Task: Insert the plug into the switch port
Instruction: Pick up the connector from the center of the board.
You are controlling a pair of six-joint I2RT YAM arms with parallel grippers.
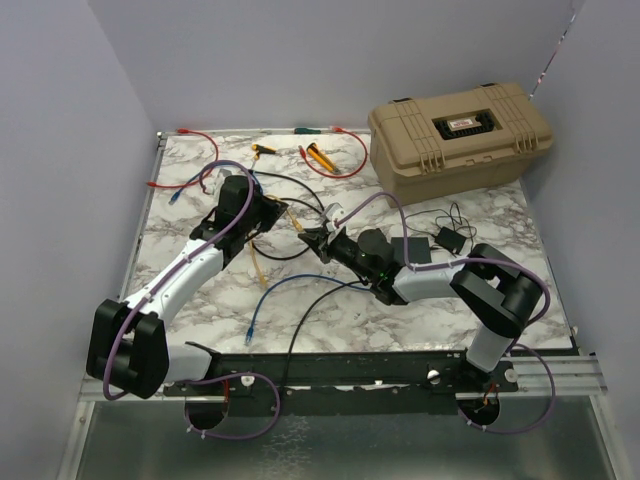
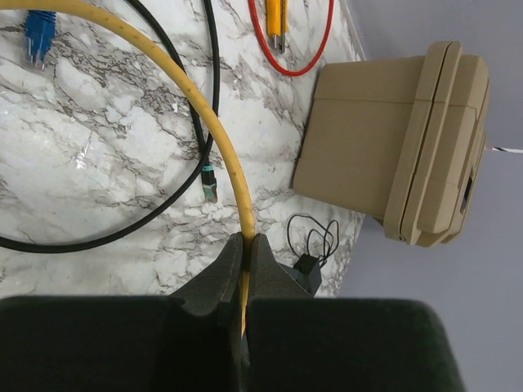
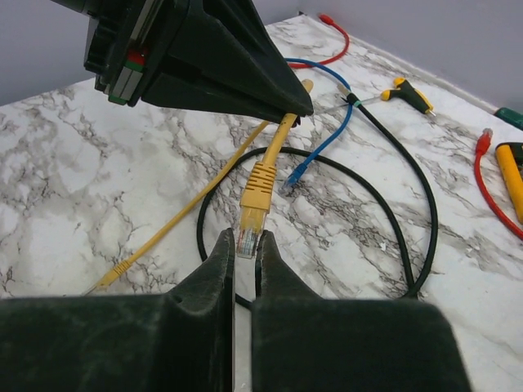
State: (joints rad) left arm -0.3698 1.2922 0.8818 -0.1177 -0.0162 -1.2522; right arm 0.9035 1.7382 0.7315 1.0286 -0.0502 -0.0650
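A yellow cable [image 2: 214, 124] ends in a yellow plug with a clear tip [image 3: 256, 204]. My left gripper [image 2: 246, 239] is shut on the cable just behind the plug and holds it above the marble table; it also shows in the right wrist view [image 3: 229, 73]. My right gripper [image 3: 245, 237] is closed narrowly on the plug's clear tip from the opposite side. In the top view both grippers, left [image 1: 288, 214] and right [image 1: 314, 236], meet mid-table. The switch [image 1: 412, 247], a flat dark-grey box, lies behind the right arm and is partly hidden by it.
A big tan case [image 1: 460, 135] stands at the back right. A small black adapter [image 1: 447, 238] with its thin cord lies beside the switch. A black cable [image 3: 409, 204], a blue cable [image 1: 262, 300], red cables [image 1: 200, 150] and yellow-handled tools [image 1: 320, 157] lie on the table.
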